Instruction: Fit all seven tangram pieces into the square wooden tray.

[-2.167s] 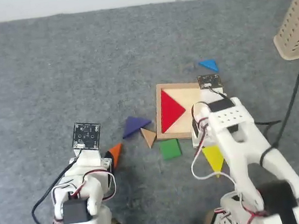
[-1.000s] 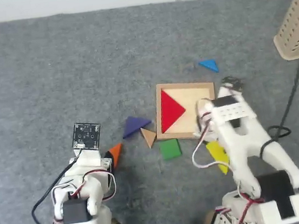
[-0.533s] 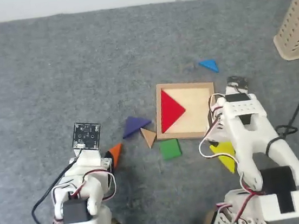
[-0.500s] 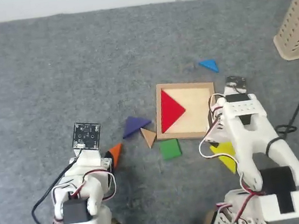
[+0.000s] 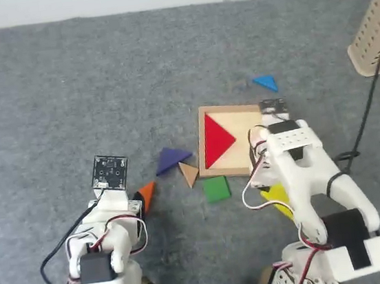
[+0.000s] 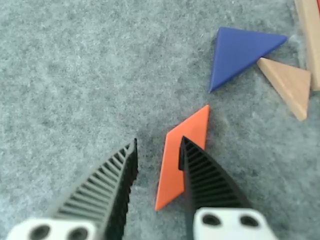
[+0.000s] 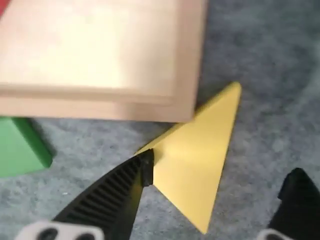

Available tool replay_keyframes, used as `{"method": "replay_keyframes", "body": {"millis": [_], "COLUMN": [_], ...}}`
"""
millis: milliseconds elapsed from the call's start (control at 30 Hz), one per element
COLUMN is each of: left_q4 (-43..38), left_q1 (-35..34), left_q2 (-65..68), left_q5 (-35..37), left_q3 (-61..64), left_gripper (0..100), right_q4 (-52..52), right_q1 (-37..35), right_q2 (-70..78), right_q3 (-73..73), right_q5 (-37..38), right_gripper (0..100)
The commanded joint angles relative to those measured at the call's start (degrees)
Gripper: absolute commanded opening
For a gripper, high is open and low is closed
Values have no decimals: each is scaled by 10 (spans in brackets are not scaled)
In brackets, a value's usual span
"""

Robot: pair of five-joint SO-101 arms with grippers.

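Right wrist view: yellow triangle between spread fingers of right pincer.

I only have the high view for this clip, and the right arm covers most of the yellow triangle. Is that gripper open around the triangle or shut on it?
Observer: Open. In the right wrist view the right gripper has a finger on each side of the yellow triangle, with one fingertip at its edge.
Operator: Is the triangle inside the tray?
Observer: No. It lies flat on the carpet, right beside an outer corner of the tray.
Operator: And the left gripper?
Observer: The left gripper is open too. One finger overlaps the orange piece and the other is over bare carpet.
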Motion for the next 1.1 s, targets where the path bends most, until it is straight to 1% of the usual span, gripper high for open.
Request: {"method": "replay_keyframes", "body": {"millis": [0,133,300,433,567,667,800,1067], "left_q4": [4,4,4,4,4,4,4,4], "left_q1": [0,0,0,0,0,1,0,0], "left_q2": [-9,-9,-9,-9,-9,-9,-9,-9], "left_q5": [3,3,3,3,3,3,3,3], "left_q3": [-3,-3,-3,-3,-3,-3,-3,-3], "left_gripper": [133,133,133,133,133,133,133,133], "right_q4": [11,18,21,14,-8,-8,-11,-30], "right_q1": [-15,-15,-36,-74,-77,-64,-50,-49], "right_q2": [-7,-49,-120,-134,-123,-98,-71,-62], "right_q3": [-5,2,33,39,42,40,38,33], "right_q5": [18,37,34,33,13,31,37,38], "right_gripper": [407,407,405,350,328,341,407,413]}}
